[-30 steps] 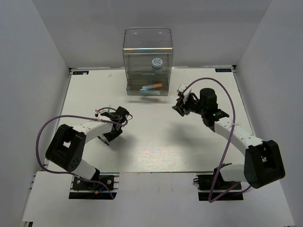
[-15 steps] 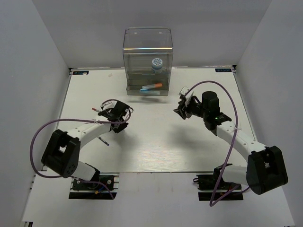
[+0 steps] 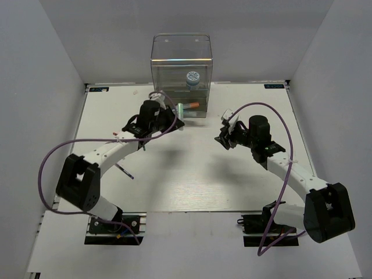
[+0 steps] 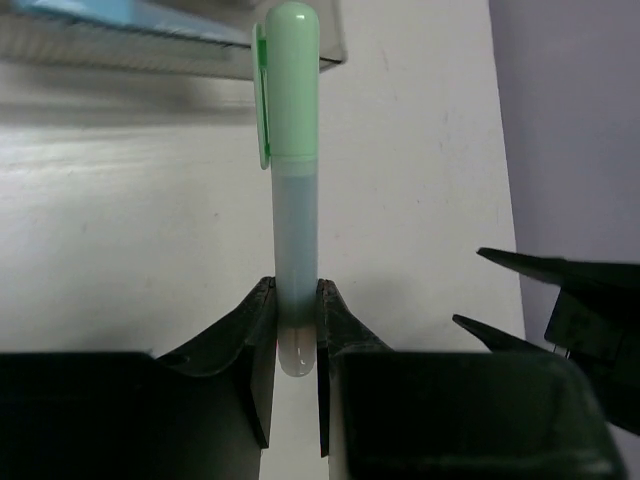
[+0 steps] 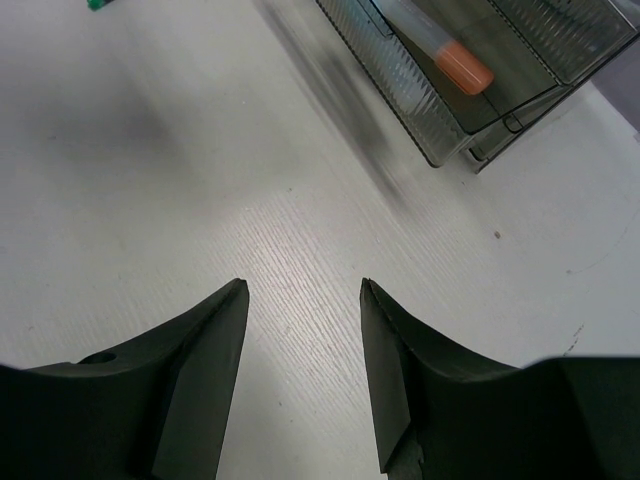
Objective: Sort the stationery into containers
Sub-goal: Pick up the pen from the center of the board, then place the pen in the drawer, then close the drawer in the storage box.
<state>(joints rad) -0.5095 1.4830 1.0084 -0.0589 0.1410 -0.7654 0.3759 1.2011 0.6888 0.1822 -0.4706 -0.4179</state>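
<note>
Your left gripper (image 4: 297,300) is pinched on the lower barrel of a green-capped marker (image 4: 292,150). The marker runs straight out from the wrist, cap end toward the pulled-out drawer (image 3: 197,111) of the clear cabinet (image 3: 181,58). From above, the cap sits near the middle of that drawer's front.

In the drawer lie a light-blue-ended tube (image 4: 120,12) and an orange-capped tube (image 5: 440,52). A blue-and-white roll (image 3: 192,77) sits higher inside the cabinet.

Your right gripper (image 5: 303,290) has its jaws spread with nothing between them. It is over the white table (image 3: 192,186), to the right of the drawer.

A thin pen (image 3: 125,171) lies on the table beside your left arm, well apart from the cabinet.
</note>
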